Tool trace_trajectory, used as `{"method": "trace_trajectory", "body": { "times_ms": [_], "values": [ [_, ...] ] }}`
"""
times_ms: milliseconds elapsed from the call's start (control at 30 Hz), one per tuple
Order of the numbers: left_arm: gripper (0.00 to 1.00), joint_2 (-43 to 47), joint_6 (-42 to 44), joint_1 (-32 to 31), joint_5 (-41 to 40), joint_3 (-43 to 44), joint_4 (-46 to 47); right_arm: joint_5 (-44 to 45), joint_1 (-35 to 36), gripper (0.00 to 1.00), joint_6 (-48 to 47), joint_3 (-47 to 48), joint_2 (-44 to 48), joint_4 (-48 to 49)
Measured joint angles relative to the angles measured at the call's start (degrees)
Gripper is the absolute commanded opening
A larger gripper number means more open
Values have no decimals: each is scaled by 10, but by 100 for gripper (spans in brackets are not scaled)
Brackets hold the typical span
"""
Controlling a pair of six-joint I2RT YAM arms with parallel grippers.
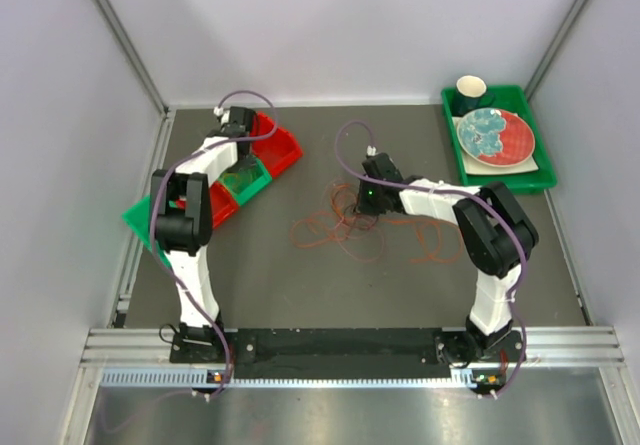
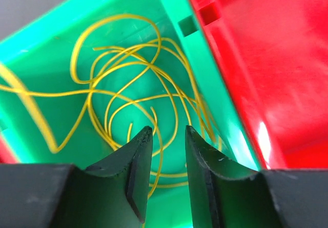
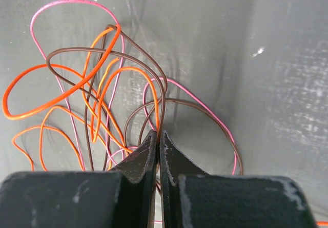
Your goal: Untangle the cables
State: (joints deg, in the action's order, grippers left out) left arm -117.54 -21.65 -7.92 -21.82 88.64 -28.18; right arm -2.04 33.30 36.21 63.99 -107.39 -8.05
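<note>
A loose yellow cable [image 2: 95, 90] lies coiled in a green bin [image 2: 46, 38]. My left gripper [image 2: 168, 130] hangs just above it, open, with a clear gap between the fingers and nothing pinched. From above, the left gripper [image 1: 240, 165] is over that green bin [image 1: 248, 181]. The remaining cables [image 1: 340, 230] form a tangle on the dark table. My right gripper [image 3: 159, 133] is shut on a brown cable [image 3: 102, 49] at the tangle, and an orange cable [image 3: 56, 99] runs to the same pinch. A pink cable [image 3: 66, 2] loops around them. Seen from above, the right gripper [image 1: 362, 205] is at the tangle's top edge.
A red bin [image 1: 282, 150] adjoins the green one, shown as the red bin [image 2: 266, 59] on the left wrist view's right. A green tray [image 1: 500, 173] at the back right holds a plate [image 1: 495, 135] and a cup [image 1: 472, 90]. More cable loops [image 1: 432, 243] lie beside the right arm.
</note>
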Motion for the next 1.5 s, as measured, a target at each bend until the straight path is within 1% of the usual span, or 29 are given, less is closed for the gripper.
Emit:
{"method": "trace_trajectory", "body": {
  "times_ms": [233,500,600,633,700,767,833,867,1033,1067,1167,1333,1500],
  "values": [
    [35,45,10,-2,12,4,-1,0,11,0,0,3,-2,-2],
    [35,58,18,-2,14,13,-8,0,14,0,0,3,-2,-3],
    [37,75,18,-2,10,12,-15,0,15,0,0,3,-2,-3],
    [38,84,18,-2,6,11,-16,0,15,0,0,3,-2,-3],
    [45,112,18,-2,-7,3,-14,0,15,0,0,3,-2,-3],
    [49,141,20,1,-18,-4,-13,0,15,0,0,3,-2,-3],
    [51,158,21,6,-23,-3,-8,0,15,0,0,3,-2,-3],
    [56,160,20,10,-27,1,-8,0,15,0,0,3,-2,-3],
    [57,130,19,35,-31,7,-2,0,15,0,0,3,-2,-3],
    [56,120,19,38,-31,8,-2,0,15,0,0,3,-2,-3],
    [43,83,18,46,-30,10,-2,0,15,0,0,3,-2,-3],
    [0,47,21,48,-22,11,-2,0,15,0,0,3,-2,-3],
    [0,41,23,48,11,17,-1,3,15,0,0,3,-2,-3]
  ]
}}
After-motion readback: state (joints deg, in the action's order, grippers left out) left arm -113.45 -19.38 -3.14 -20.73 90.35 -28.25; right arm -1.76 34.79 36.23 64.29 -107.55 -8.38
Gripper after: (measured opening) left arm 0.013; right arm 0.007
